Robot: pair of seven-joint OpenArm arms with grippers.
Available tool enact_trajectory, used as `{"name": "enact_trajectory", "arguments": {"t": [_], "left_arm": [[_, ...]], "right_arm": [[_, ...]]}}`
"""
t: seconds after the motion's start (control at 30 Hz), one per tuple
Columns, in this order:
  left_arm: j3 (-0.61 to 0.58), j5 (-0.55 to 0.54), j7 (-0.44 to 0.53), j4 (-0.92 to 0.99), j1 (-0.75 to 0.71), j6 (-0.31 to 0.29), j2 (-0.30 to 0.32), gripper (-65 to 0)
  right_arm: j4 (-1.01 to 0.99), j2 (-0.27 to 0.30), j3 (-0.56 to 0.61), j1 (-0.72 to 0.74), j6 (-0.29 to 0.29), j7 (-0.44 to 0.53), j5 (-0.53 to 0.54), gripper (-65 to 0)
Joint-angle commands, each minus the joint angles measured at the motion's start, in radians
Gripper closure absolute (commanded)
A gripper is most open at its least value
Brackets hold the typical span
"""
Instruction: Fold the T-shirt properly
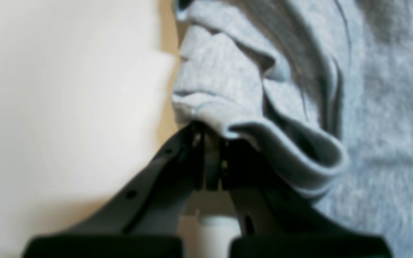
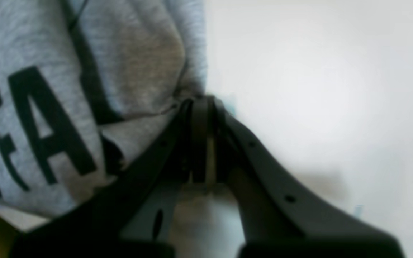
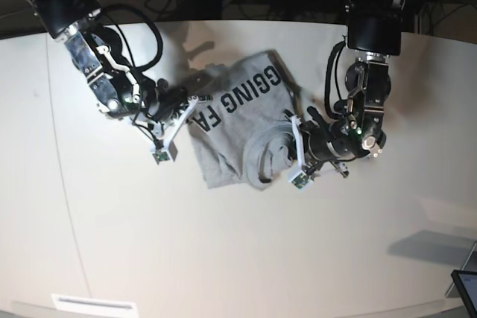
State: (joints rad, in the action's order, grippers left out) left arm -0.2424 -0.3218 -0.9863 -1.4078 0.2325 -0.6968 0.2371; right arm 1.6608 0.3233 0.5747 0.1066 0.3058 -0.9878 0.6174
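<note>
We see the T-shirt [image 3: 238, 128] bunched mid-surface [image 3: 223, 258], print up. Our left end effector [image 1: 210, 132] pinches its ribbed collar; our right end effector [image 2: 201, 104] clamps the opposite edge, seemingly to spread it flat.

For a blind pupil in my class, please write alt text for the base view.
Two robot arms hold a crumpled grey T-shirt on a white table. The right claw and left claw each pinch an edge; black letters show on the cloth.
</note>
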Motion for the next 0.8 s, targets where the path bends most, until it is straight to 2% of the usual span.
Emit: {"name": "enact_trajectory", "arguments": {"t": [0.0,0.27,0.6,0.77], "left_arm": [[-0.008,-0.017,0.017,0.002,0.035,-0.001,-0.006,0.0],[-0.024,-0.015,0.022,0.117,0.146,-0.001,-0.075,0.0],[-0.025,-0.015,0.025,0.233,0.264,-0.001,-0.124,0.0],[-0.031,-0.015,0.079,0.284,0.281,-0.001,-0.147,0.0]], "right_arm": [[0.031,0.001,-0.018,0.005,-0.001,-0.012,0.006,-3.0],[0.146,0.001,-0.095,-0.072,-0.001,-0.05,0.006,-3.0],[0.17,-0.005,-0.094,-0.11,0.0,-0.05,0.006,-3.0],[0.206,-0.006,-0.097,-0.133,0.0,-0.049,0.006,-3.0]]}}
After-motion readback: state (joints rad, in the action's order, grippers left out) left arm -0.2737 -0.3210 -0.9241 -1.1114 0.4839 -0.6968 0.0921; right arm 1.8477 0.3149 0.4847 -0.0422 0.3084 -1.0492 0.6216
